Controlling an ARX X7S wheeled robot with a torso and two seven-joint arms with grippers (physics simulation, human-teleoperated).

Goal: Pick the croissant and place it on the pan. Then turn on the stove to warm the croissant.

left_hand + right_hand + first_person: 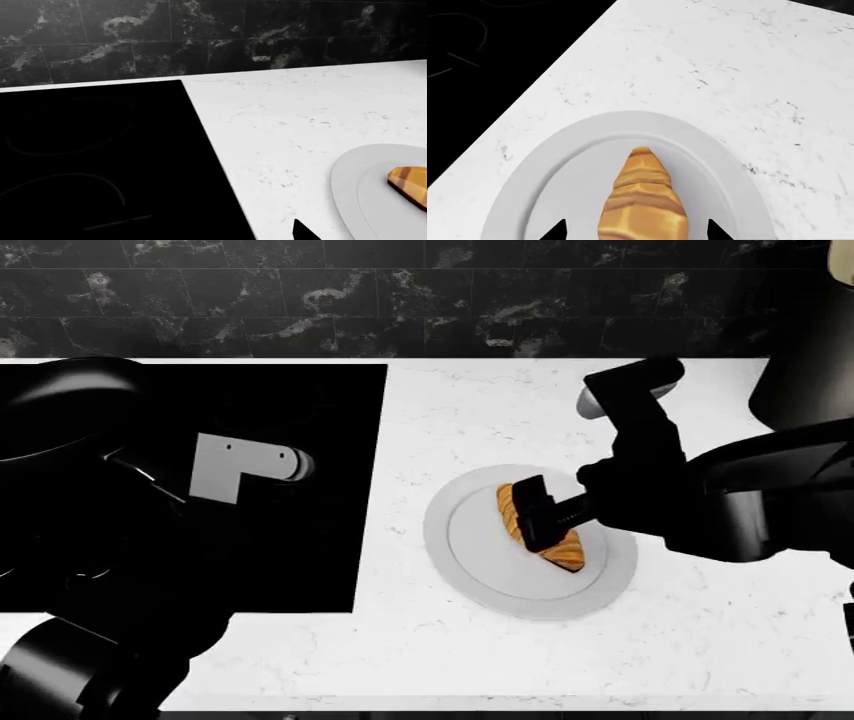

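We count one croissant (pixel 539 530), one grey plate (pixel 527 540), one pan (pixel 67 405), one stove (pixel 267 540), one white surface (pixel 534 410), and two grippers: left (pixel 247 468) and right (pixel 541 515).

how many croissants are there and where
1. The single croissant lies on the light-grey plate on the white countertop, right of the stove, with the right gripper over its middle. None shows elsewhere, though the arms hide some surface.

Right pincer (pixel 539 516) lowered, fingers spread apart; left arm (pixel 240 468) raised, idle.
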